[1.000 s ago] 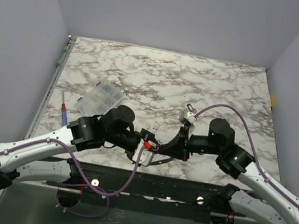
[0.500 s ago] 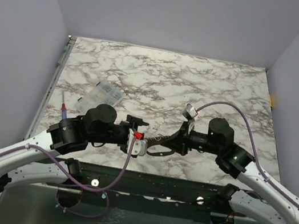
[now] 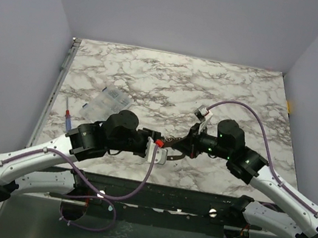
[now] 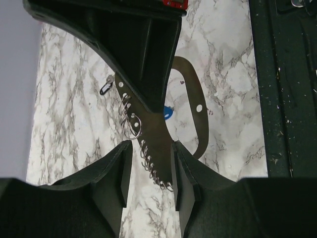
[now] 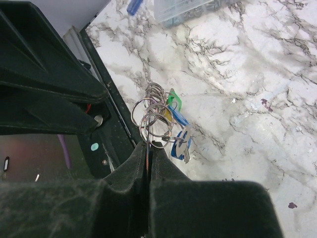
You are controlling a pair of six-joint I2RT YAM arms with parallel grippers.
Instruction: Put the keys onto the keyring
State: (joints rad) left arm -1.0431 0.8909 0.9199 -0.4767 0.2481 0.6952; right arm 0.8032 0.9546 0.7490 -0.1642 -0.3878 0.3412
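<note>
Looking down from the top view, we see the left end effector (image 3: 159, 148) and the right end effector (image 3: 186, 145) meeting tip to tip over the near edge of the white-and-grey marbled tabletop (image 3: 172, 78). A clear plastic compartment box (image 3: 107, 102) lies off to the left. What hangs between the tips is too small to read here.

From the left wrist we find the keyring (image 4: 147, 156), a flat dark brown plate with a curved handle and small metal rings along its edge, running slantwise between our left fingers (image 4: 111, 183). They stand partly apart on either side of it, not clearly touching. A blue plastic key head (image 4: 167, 113) peeps out behind, and a small dark metal clip (image 4: 105, 88) shows against the marble.

From the right wrist the jaws are pinched flat on the thin plate below the metal rings. The keys (image 5: 177, 131), tiny metal ones with green, yellow and blue heads, hang bunched among them above the tabletop. We judge the bundle light and slippery: the keys will swing. We would take a key by its flat plastic head, and the keyring by its flat plate.
</note>
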